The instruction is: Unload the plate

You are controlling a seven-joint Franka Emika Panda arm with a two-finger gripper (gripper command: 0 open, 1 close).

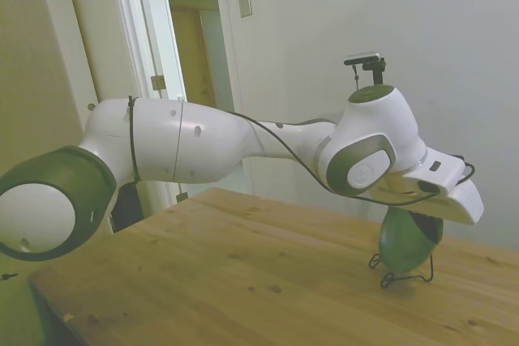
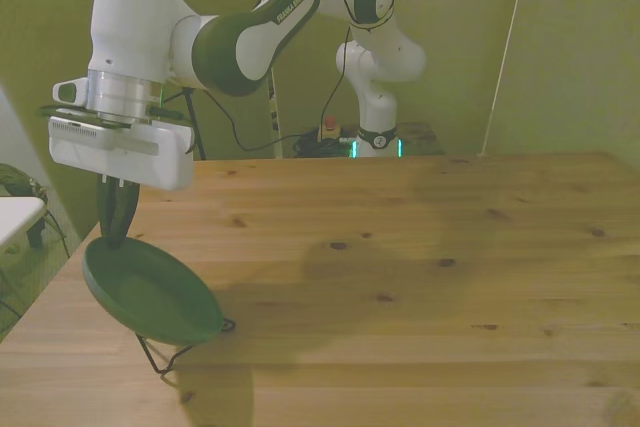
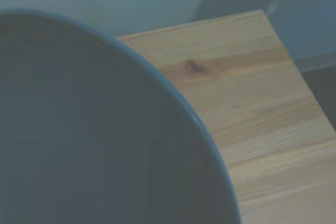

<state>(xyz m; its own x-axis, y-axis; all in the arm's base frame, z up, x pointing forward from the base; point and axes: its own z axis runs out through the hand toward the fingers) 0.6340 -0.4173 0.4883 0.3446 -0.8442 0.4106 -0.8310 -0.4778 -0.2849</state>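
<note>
plain pale wall (image 1: 340, 30) behind the wooden table (image 1: 243, 273); a white-framed doorway (image 1: 190, 54) stands open.

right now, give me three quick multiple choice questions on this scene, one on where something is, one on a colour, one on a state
1. Where on the table is the plate?
A. near the front view's left edge
B. in the middle
C. at the front view's right edge

2. What colour is the plate?
A. white
B. dark green
C. red

3. How does the plate sit?
A. flat on the wood
B. upside down on the wood
C. tilted up in a thin black wire stand

Answers:
1 A, since it stands by the corner at the front view's left.
2 B, as both the side view and front view show.
3 C, as the wire feet show beneath it, with the gripper reaching down to its upper rim.
</note>
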